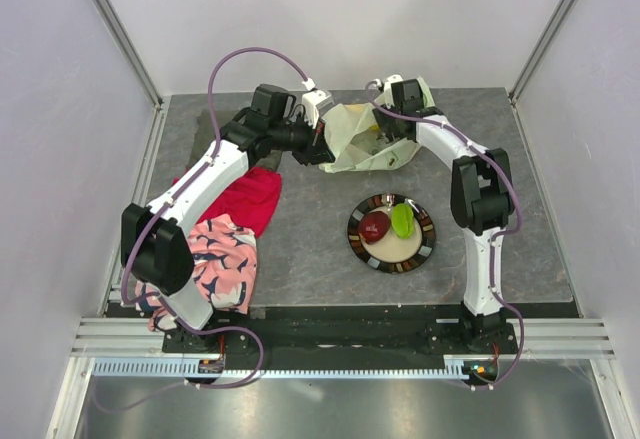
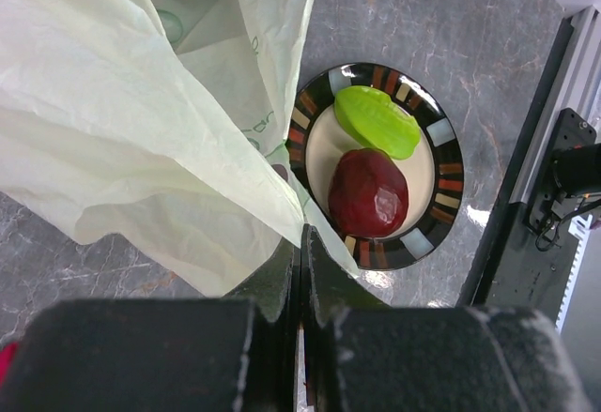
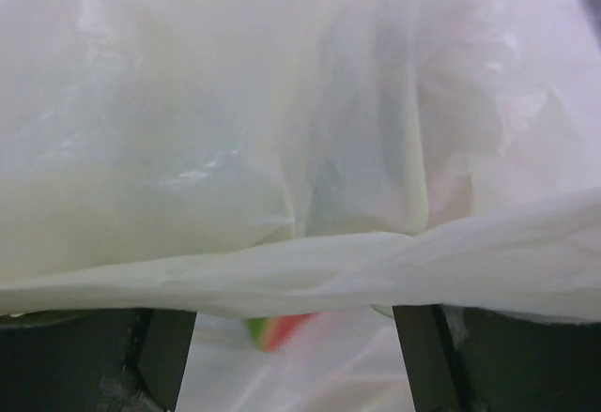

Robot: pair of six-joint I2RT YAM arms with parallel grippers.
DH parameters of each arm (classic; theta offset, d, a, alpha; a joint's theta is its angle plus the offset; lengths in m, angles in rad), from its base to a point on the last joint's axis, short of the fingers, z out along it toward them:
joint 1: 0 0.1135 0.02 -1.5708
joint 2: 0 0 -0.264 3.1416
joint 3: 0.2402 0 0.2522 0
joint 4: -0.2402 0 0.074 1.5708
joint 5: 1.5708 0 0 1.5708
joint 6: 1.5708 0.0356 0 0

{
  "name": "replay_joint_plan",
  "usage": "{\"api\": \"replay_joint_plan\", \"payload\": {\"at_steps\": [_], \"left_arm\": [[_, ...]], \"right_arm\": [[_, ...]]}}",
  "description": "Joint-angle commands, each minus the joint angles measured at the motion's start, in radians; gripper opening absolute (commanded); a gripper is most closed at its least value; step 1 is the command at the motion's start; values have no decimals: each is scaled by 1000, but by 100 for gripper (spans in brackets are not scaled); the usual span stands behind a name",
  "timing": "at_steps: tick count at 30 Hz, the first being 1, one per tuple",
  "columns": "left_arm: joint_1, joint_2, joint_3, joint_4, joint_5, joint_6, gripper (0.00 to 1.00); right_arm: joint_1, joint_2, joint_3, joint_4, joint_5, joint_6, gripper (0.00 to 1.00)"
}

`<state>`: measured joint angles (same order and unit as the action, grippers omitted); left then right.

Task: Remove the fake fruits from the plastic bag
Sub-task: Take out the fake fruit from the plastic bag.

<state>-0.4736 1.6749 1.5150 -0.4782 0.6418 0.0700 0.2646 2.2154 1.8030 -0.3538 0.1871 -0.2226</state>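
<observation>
Left gripper point(image 2: 300, 260) was pinched shut on the plastic bag point(image 1: 362, 141) at the table's far side. Right gripper point(image 3: 293, 318) gaped wide at its film. Apple point(image 1: 375, 227) and green piece point(image 1: 402, 219) lay on the plate point(image 1: 357, 242); a watermelon slice point(image 3: 272, 332) lay inside, not yet removed.

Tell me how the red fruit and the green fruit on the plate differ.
The red apple is dark, rounded and faceted; the green piece is bright, elongated and flatter. The apple looks bulkier than the green piece. Both are glossy and lie side by side on the plate.
</observation>
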Motion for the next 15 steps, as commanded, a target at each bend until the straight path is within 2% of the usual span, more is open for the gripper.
{"api": "replay_joint_plan", "payload": {"at_steps": [1,15], "left_arm": [[-7,-18,10,10,47,14,2],[-8,-20,-2,10,29,21,2]], "right_arm": [[-7,-47,-36,70,139,-61,84],[-34,96,-16,-4,232,-96,84]]}}
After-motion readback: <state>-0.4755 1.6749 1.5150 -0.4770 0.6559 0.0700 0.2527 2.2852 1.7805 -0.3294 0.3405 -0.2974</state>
